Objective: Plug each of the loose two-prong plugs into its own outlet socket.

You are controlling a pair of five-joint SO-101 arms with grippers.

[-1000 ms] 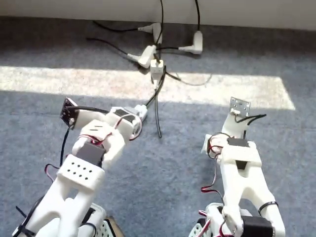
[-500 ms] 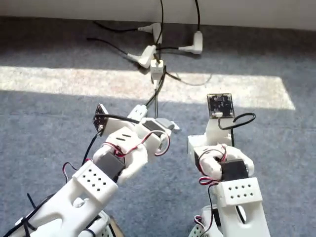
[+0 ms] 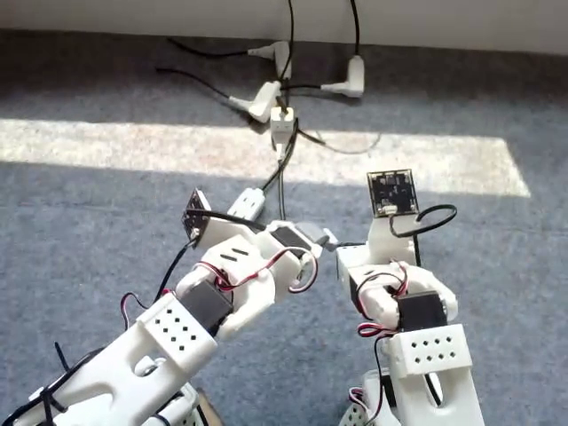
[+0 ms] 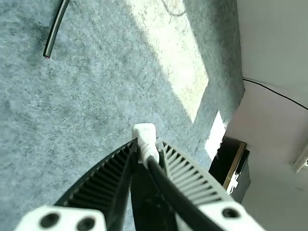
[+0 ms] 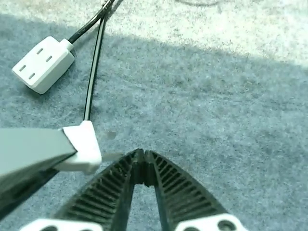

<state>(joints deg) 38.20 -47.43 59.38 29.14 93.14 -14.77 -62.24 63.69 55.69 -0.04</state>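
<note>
**Left wrist view.** The left gripper (image 4: pixel 145 150) has its fingers drawn narrow, clamped on a white two-prong plug (image 4: pixel 144 137). The plug's black cord (image 4: pixel 166 185) runs back between the fingers. Grey carpet (image 4: pixel 96 96) lies past the tips, and a loose black cable end (image 4: pixel 54 31) lies well beyond them.

**Right wrist view.** The right gripper (image 5: pixel 140 157) has its fingers pressed together with nothing between them. The held plug sits just beside its tips, with a prong (image 5: pixel 114 155) pointing at them; contact cannot be told. The outlet socket (image 5: pixel 43 62) lies farther out beyond the plug, slots facing up.

**High view.** The left arm (image 3: pixel 222 293) stretches diagonally to the centre. The right arm (image 3: pixel 404 306) is folded, its wrist bent toward the left gripper. The socket lies just beside the left wrist.
</note>
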